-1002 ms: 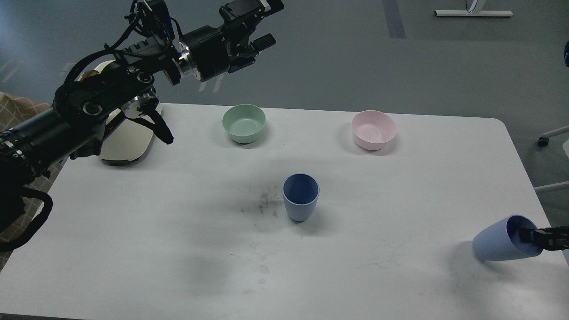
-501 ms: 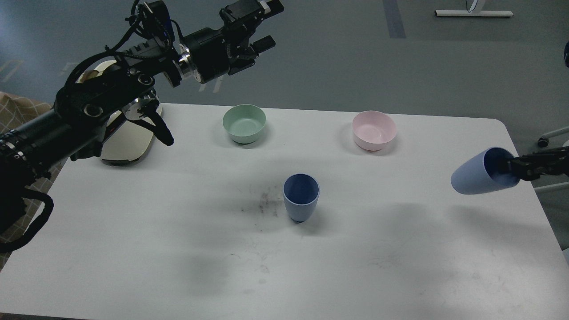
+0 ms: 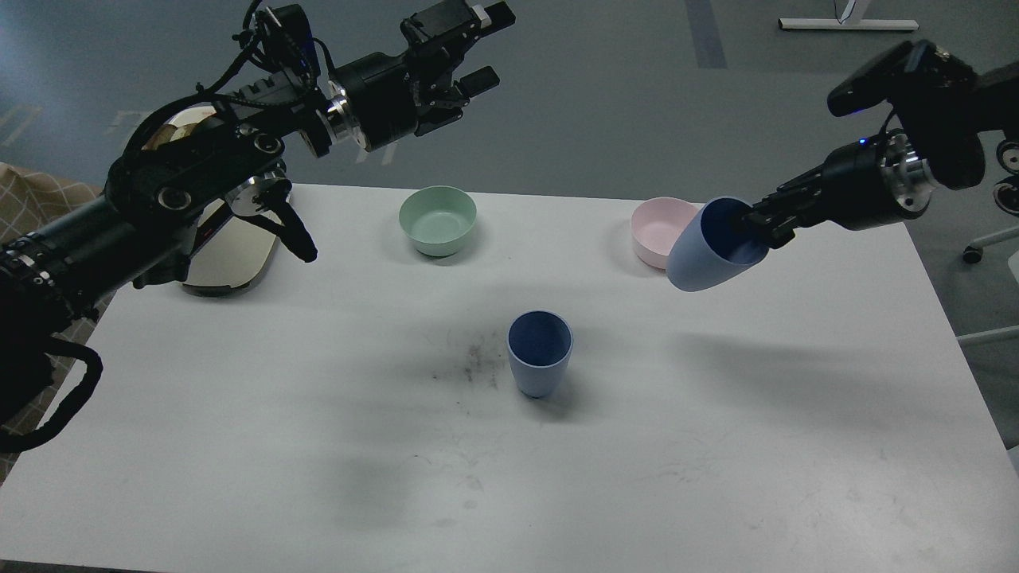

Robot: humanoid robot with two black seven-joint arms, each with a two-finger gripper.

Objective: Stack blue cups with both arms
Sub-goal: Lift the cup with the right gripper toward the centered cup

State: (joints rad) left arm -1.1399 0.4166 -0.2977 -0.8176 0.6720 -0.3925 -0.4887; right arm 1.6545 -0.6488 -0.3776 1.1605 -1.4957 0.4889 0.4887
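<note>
One pale blue cup (image 3: 540, 352) stands upright at the middle of the white table (image 3: 239, 446). My right gripper (image 3: 756, 224) is shut on the rim of the second blue cup (image 3: 708, 248), one finger inside it. It holds the cup tilted in the air, mouth facing right, in front of the pink bowl and to the upper right of the standing cup. My left gripper (image 3: 478, 49) is open and empty, high above the far left of the table, beyond the mint green bowl.
A mint green bowl (image 3: 437, 220) and a pink bowl (image 3: 654, 231) stand near the table's far edge. A shiny metal object (image 3: 227, 263) lies at the far left under my left arm. A chair base shows at the right edge.
My right arm has lifted the tilted blue cup from the table's near right corner up and to the left, to in front of the pink bowl. My left arm has barely moved.
</note>
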